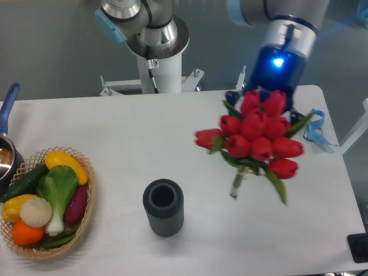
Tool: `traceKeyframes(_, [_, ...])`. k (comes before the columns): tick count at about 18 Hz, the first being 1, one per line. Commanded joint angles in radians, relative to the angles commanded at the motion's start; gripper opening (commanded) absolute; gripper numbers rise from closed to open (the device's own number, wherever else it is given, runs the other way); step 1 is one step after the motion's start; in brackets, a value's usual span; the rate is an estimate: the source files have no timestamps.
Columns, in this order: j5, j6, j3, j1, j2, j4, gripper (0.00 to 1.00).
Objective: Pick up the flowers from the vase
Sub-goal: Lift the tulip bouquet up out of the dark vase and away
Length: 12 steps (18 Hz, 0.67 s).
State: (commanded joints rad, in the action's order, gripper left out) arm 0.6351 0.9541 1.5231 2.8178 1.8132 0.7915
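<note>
The flowers [256,133] hang in the air over the right half of the white bench [144,138], clear of the vase [164,207] and well to its upper right. The red buds cluster in a tight bunch facing the camera, with green leaves poking out at the sides and a short bundle of stems pointing down and to the left beneath them. The tool [265,99] sits directly behind the top of the bunch, below a wrist housing with a glowing blue light; the buds cover its fingers, so I cannot tell how wide it is or just where it grips, though the bunch is off the bench and nothing else supports it. The vase stands upright near the front edge of the bench, a dark ribbed cylinder with its round mouth open. At the left edge lies a wicker basket [86,215] filled with vegetables: a yellow pepper, a green leafy one, a purple one, a white round one, an orange one and a dark green cucumber. Just beyond the basket, at the far left, a metal pot [7,158] with a blue handle is partly cut off by the frame. A twist of blue ribbon [314,129] lies on the bench near its right edge, just beside the bunch. The arm's white base [158,66] stands behind the far side of the bench.
</note>
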Motion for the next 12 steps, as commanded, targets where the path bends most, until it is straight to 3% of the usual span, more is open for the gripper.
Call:
traceKeyframes(3, [-0.002, 0.000, 0.009, 0.034, -0.012, 0.002, 0.28])
traceKeyframes(12, [0.000, -0.003, 0.008, 0.037, -0.011, 0.000, 0.28])
